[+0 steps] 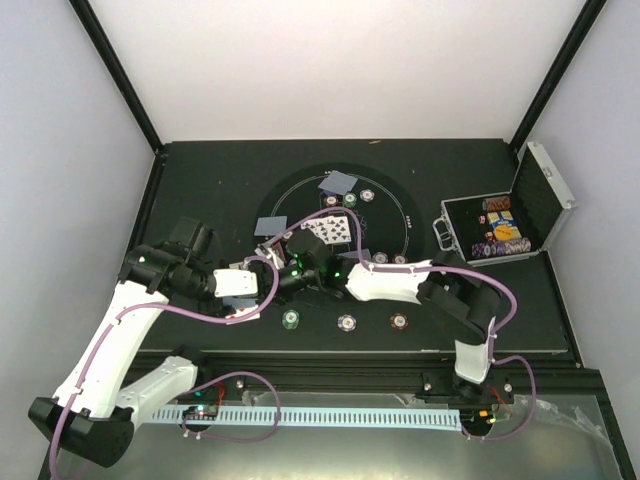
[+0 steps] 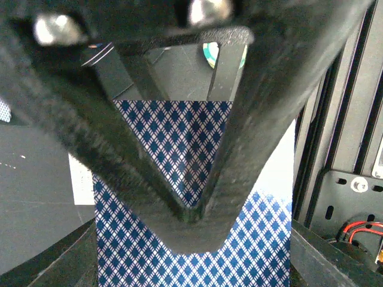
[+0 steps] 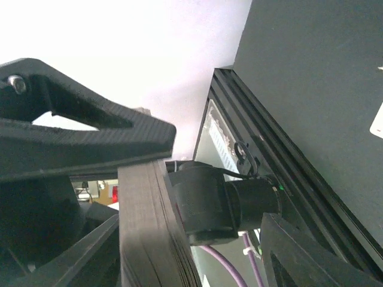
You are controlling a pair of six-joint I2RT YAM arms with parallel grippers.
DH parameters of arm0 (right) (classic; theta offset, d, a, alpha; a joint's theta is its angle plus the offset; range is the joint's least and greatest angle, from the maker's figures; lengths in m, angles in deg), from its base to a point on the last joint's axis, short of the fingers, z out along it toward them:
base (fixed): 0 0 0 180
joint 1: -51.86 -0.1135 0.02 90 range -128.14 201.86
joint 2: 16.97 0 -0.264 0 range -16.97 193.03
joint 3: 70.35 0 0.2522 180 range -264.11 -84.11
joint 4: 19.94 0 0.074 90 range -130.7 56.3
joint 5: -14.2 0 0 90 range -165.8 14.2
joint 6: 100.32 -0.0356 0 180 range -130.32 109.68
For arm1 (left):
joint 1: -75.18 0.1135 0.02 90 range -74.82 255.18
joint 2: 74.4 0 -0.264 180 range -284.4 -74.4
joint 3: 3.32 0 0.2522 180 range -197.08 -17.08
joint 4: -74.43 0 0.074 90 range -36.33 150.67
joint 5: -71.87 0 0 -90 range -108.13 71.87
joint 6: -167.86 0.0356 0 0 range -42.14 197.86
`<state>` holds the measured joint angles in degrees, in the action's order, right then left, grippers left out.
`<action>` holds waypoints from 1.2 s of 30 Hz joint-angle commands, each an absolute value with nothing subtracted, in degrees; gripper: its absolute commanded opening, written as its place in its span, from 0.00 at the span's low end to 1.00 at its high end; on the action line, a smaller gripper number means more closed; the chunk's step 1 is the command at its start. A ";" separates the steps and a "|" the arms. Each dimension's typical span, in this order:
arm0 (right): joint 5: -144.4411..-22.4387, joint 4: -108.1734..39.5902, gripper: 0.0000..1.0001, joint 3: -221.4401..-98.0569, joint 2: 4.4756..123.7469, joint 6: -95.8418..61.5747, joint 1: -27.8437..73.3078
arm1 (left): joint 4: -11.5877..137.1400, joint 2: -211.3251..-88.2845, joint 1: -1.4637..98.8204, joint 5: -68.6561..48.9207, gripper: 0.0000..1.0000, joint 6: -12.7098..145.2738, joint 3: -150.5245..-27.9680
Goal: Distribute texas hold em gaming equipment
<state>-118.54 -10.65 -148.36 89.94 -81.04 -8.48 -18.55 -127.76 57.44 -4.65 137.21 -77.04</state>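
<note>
Left gripper (image 2: 191,218) clamped tight on blue-diamond-backed playing cards (image 2: 119,251), beside the round black mat (image 1: 388,222). Right gripper (image 1: 298,258): can't tell its opening. Looks partway: some cards and striped round chips (image 1: 347,322) laid out, more chips in the silver hinged metal case (image 1: 545,190).

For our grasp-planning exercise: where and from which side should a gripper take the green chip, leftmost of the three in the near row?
Probably pinch the green chip across its rim, from straight above: it lies flat, apart from the next chip.
</note>
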 commanded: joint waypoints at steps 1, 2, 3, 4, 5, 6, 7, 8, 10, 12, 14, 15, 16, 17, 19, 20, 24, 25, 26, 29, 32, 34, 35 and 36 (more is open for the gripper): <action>-119.92 -5.99 0.61 -151.11 91.99 -84.14 -8.78 | -19.29 -127.41 57.25 -2.99 0.01 137.54 -79.24; -120.04 -5.70 0.60 -151.10 92.39 -84.31 -8.70 | -19.31 -127.40 57.25 -3.06 0.02 137.54 -79.26; -120.09 -5.52 0.59 -150.90 92.80 -84.42 -8.63 | -19.30 -127.33 57.25 -3.17 0.01 137.54 -79.27; -120.15 -5.41 0.59 -150.58 92.87 -84.46 -8.50 | -19.31 -127.31 57.25 -3.26 0.01 137.64 -79.30; -120.18 -5.41 0.58 -150.05 92.92 -84.49 -8.39 | -19.37 -127.23 57.25 -3.27 0.02 137.63 -79.30; -120.18 -5.21 0.57 -149.39 92.97 -84.49 -8.09 | -19.35 -127.22 57.25 -3.20 0.02 137.63 -79.30; -120.18 -4.99 0.55 -148.47 92.94 -84.49 -7.78 | -19.37 -127.16 57.25 -3.23 0.02 137.63 -79.38; -120.18 -4.53 0.54 -147.45 92.83 -84.63 -7.43 | -19.39 -127.21 57.25 -3.18 0.02 137.63 -79.47; -120.27 -3.61 0.53 -145.31 92.43 -84.68 -6.69 | -19.48 -127.28 57.25 -2.94 0.01 137.63 -79.71; -120.40 -1.83 0.50 -141.90 91.28 -85.23 -5.50 | -19.66 -127.28 57.25 -2.58 0.01 137.63 -80.01; -120.53 -2.07 0.49 -140.99 90.49 -84.85 -5.15 | -19.66 -127.31 57.25 -2.58 0.02 137.56 -80.01; -120.61 -2.60 0.48 -140.83 90.13 -84.61 -5.02 | -19.66 -127.34 57.25 -2.57 0.02 137.56 -80.01; -120.62 -3.23 0.48 -140.81 89.73 -84.03 -4.85 | -19.64 -127.37 57.25 -2.53 0.02 137.49 -80.01; -120.62 -4.15 0.47 -140.80 89.27 -83.47 -4.77 | -19.66 -127.46 57.25 -2.50 0.02 137.46 -80.01; -120.71 -5.35 0.45 -140.74 88.37 -82.78 -4.47 | -19.65 -127.47 57.25 -2.57 0.02 137.45 -80.09; -120.71 -5.77 0.43 -140.65 87.80 -82.59 -4.27 | -19.65 -127.48 57.25 -2.57 0.02 137.45 -80.07; -120.54 -7.41 0.32 -140.60 85.45 -82.11 -4.04 | -19.50 -127.46 57.25 -2.81 0.01 137.47 -79.93; -120.47 -7.87 0.30 -140.75 84.77 -81.86 -4.04 | -19.42 -127.48 57.25 -2.83 0.02 137.46 -79.84; -120.45 -8.32 0.28 -140.86 84.28 -81.73 -4.04 | -19.37 -127.46 57.25 -2.76 0.01 137.45 -79.76; -120.24 -11.09 0.22 -141.59 83.23 -80.30 -4.03 | -19.39 -127.44 57.25 -2.62 0.02 137.31 -79.68; -120.10 -14.24 0.19 -142.46 82.75 -78.57 -3.92 | -19.37 -127.48 57.25 -2.57 0.02 137.36 -79.74; -120.10 -15.90 0.17 -142.77 82.53 -77.74 -3.87 | -19.43 -127.36 57.27 -2.72 0.02 137.45 -79.74; -120.16 -16.21 0.16 -142.77 82.39 -77.50 -3.80 | -19.41 -127.35 57.26 -2.81 0.01 137.47 -79.74; -120.26 -16.47 0.14 -142.74 82.17 -77.41 -3.65 | -19.36 -127.31 57.25 -2.83 0.02 137.49 -79.67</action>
